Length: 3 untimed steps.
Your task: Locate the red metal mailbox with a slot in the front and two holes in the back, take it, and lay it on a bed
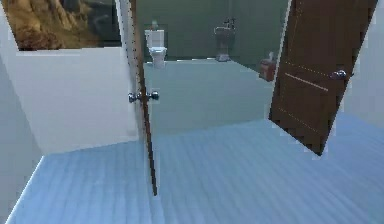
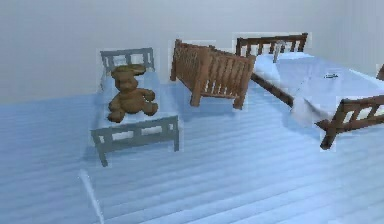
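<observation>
Pale plank floor runs ahead to a doorway. A thin door stands edge-on in the near middle, with its knob at mid height. Beyond it is a green-walled room with a white toilet and a grey sink. Far on the forward view's right, just beside a dark brown door, sits a small reddish thing; it is too small to tell whether it is the mailbox. A landscape painting hangs at the upper left.

On the arm side, a small bed with a pale frame stands near, and a brown teddy bear lies on it. To its right is a wooden crib, then a big wooden bed with white bedding. The state of the hand cannot be told.
</observation>
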Tool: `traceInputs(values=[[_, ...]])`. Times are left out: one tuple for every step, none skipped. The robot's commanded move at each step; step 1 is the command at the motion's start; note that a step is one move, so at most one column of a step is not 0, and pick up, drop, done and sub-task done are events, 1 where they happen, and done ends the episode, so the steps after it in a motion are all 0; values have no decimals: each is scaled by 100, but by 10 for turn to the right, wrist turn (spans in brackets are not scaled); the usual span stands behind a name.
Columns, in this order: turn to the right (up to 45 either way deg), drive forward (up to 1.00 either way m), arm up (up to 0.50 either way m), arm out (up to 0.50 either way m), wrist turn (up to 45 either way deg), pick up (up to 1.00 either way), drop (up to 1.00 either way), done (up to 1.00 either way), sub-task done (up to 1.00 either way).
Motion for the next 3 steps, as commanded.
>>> traceInputs(values=[[0, 40, 0, 0, 0, 0, 0, 0, 0], [150, 0, 0, 0, 0, 0, 0, 0, 0], [0, 100, 0, 0, 0, 0, 0, 0, 0]])
